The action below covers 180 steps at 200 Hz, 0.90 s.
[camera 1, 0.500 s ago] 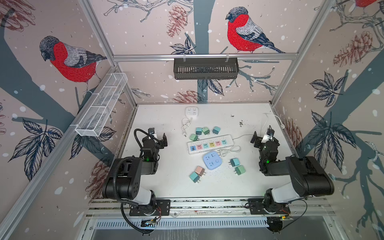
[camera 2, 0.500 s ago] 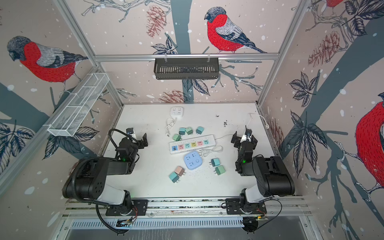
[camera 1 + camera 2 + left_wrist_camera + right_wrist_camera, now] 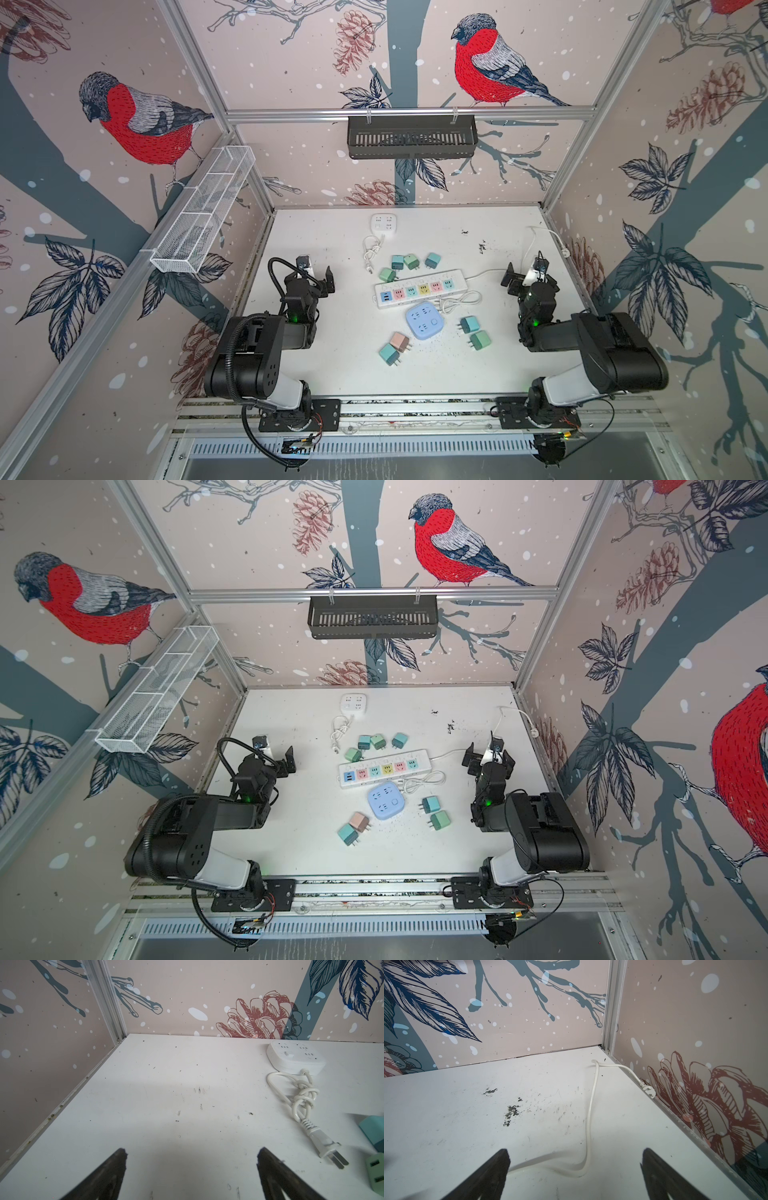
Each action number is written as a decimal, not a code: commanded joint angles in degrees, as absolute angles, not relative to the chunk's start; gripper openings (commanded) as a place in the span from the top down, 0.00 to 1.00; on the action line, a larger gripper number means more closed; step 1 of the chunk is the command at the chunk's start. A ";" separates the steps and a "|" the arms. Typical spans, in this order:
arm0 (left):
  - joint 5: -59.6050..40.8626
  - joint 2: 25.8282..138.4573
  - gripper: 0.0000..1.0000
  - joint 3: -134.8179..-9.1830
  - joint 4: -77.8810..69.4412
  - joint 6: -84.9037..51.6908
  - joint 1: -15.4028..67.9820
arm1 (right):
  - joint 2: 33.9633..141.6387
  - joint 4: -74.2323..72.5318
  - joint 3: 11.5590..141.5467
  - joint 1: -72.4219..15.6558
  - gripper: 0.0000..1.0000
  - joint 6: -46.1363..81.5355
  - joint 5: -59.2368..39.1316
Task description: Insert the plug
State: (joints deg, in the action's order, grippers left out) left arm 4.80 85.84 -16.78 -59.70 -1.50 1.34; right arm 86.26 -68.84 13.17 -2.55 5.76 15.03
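No movement; teal plug (image 3: 373, 1129) half cropped.

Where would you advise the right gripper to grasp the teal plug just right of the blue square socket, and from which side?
I would take the teal plug by its blocky body, from above, jaws across its far and near faces. It lies flat with prongs pointing at the blue square socket, so leave that end free. The green plug crowds its near side, so lower carefully.
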 commanded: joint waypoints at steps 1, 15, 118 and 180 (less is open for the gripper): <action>5.80 85.69 0.03 -17.05 -62.14 -1.23 1.33 | 86.04 -69.26 13.10 -2.55 0.00 5.27 14.94; 5.80 85.69 0.03 -16.96 -62.14 -1.23 1.33 | 86.04 -69.21 13.10 -2.56 0.00 5.27 14.96; 5.80 85.67 0.02 -17.03 -62.13 -1.23 1.34 | 86.05 -69.24 13.10 -2.48 0.00 5.32 14.85; 5.45 78.23 0.03 -17.62 -56.69 3.25 4.02 | 75.66 -29.14 30.72 -1.88 0.00 16.62 26.53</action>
State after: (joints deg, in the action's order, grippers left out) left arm 4.51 83.05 -15.46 -59.29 0.05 2.26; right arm 78.56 -53.89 22.02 -2.81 7.64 19.25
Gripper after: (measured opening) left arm 0.976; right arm 0.995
